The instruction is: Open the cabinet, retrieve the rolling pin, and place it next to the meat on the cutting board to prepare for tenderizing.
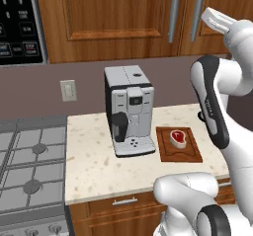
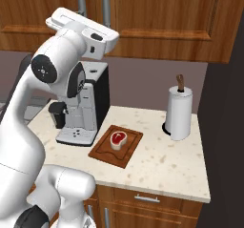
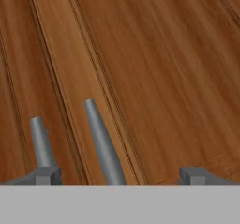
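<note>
From the left side, the arm is reaching up toward the cabinet (image 1: 113, 18), whose doors are sitting shut, with its two silver handles (image 1: 174, 13) hanging at about one o'clock from the coffee machine (image 1: 129, 110). The cutting board (image 1: 179, 144) is lying on the counter (image 1: 99, 166) at three o'clock of the machine, and the meat (image 1: 178, 137) is resting on its upper half. The rolling pin is presumably behind the doors.

From the right side, the hand is pointing up at the handles (image 2: 106, 3) at twelve o'clock, above the board (image 2: 116, 146) and steak (image 2: 117, 139); a paper towel roll (image 2: 179, 111) is standing at three o'clock.

Looking along the gripper (image 3: 119, 175), its fingertips (image 3: 44, 175) are standing wide apart, gripping nothing. One bar (image 3: 103, 143) is lying between them, left of centre, the other (image 3: 41, 143) at about nine o'clock. I would be centring that nearer bar before closing, then pulling outward along the door's swing.
</note>
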### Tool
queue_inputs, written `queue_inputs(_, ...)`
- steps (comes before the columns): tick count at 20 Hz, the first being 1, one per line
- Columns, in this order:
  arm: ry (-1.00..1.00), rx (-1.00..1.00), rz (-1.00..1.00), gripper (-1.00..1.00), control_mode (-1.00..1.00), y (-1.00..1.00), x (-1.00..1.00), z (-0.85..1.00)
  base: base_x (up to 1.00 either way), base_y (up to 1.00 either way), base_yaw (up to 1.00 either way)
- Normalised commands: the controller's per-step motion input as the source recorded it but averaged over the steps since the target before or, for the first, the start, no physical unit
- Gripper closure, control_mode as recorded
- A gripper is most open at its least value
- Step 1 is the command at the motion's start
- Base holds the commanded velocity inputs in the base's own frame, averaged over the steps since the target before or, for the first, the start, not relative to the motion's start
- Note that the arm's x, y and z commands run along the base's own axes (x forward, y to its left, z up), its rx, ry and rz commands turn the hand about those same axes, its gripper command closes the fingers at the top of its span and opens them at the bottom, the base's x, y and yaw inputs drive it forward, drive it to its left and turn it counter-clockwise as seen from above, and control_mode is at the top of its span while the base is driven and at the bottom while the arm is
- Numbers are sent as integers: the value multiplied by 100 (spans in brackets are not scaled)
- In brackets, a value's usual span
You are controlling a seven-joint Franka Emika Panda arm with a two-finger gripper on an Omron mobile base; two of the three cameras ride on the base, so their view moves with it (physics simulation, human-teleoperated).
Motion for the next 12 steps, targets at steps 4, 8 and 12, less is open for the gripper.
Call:
queue_inputs(4,-2,-1,-6,-100,-100,0,0,13,0,0,0)
queue_inputs(8,1,0,0,-100,-100,0,0,12,0,0,0)
queue_inputs(12,5,0,0,-100,-100,0,0,4,0,0,0)
